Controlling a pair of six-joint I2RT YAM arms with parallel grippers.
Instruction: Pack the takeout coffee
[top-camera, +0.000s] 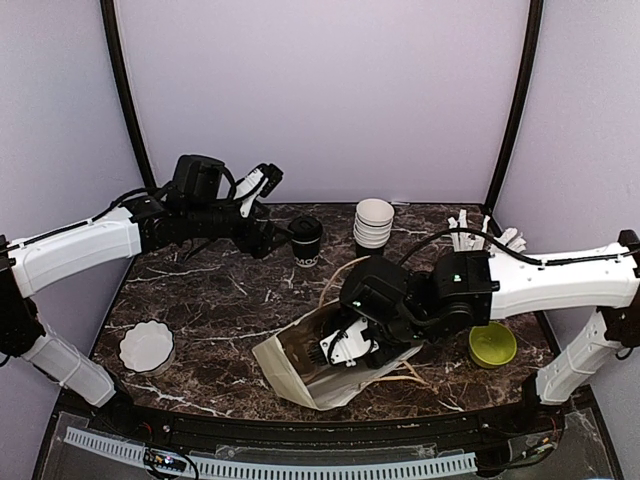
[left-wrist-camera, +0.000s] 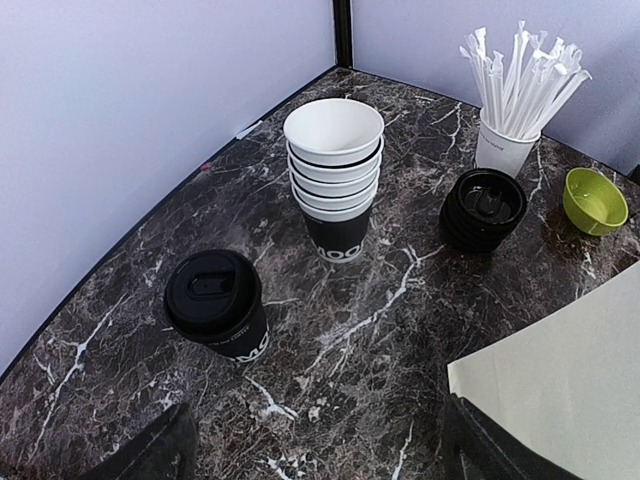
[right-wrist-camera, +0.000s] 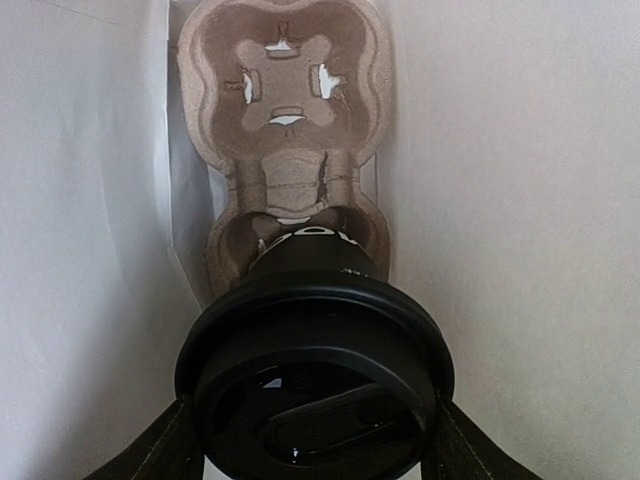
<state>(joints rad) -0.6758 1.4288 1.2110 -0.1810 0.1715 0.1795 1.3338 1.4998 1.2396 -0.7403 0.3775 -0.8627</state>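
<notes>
Surrounding: smooth lilac walls (top-camera: 320, 90)
Table (top-camera: 220, 300): dark veined marble, glossy
Left gripper (left-wrist-camera: 315, 445): wide, empty, near rear coffee cup (left-wrist-camera: 215, 300)
Right gripper (right-wrist-camera: 315, 450): clamping second coffee cup (right-wrist-camera: 315, 380) over moulded pulp carrier (right-wrist-camera: 220, 50), seemingly inside paper bag (top-camera: 285, 365)

I'm looking at a dark marbled table (top-camera: 230, 300). Along its far side stand one lidded coffee cup (left-wrist-camera: 215, 305), a stack of open cups (left-wrist-camera: 335, 180), a stack of black lids (left-wrist-camera: 485, 208) and a cup of white sticks (left-wrist-camera: 505, 150). A green bowl (top-camera: 492, 344) sits right, a white fluted dish (top-camera: 147, 346) near-left, and a paper bag (top-camera: 290, 365) stands upright near-centre.
</notes>
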